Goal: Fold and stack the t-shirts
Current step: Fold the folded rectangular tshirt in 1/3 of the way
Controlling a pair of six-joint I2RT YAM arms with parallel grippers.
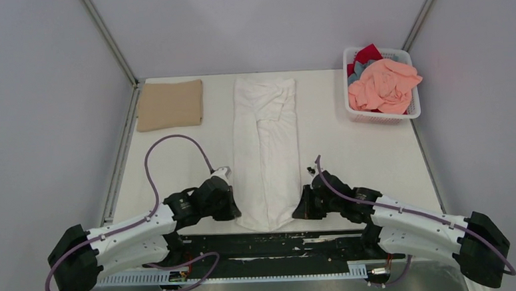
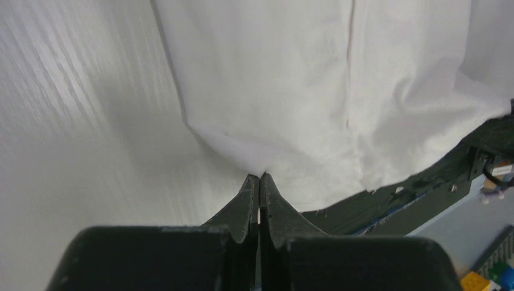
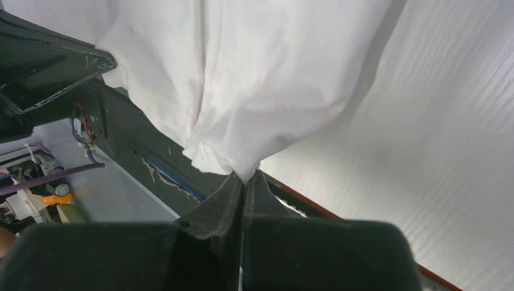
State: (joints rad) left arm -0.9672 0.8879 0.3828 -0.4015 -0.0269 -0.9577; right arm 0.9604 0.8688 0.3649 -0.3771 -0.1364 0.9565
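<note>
Grey partition walls (image 1: pixel 39 97) frame a white desk (image 1: pixel 349 147) where a long white cotton t-shirt (image 1: pixel 266 145), folded to a strip, lies centred. Left gripper (image 2: pixel 259 177) and right gripper (image 3: pixel 244 176) each have jaws pinching a near hem corner. Lifting both evenly toward the far end should keep the fold square.

The right gripper (image 3: pixel 245 180) is pinching a bunched corner of the white t-shirt (image 3: pixel 254 66), its two dark fingers (image 3: pixel 223 201) pressing flat together with the cloth caught at their tips. The shirt is spreading away from the pinch in soft creases and filling the top of the view. To the right the ribbed white table (image 3: pixel 448 151) is showing. To the left the cloth's edge is lying over a scuffed black rail (image 3: pixel 136 148), with a purple cable (image 3: pixel 48 179) running below it.
</note>
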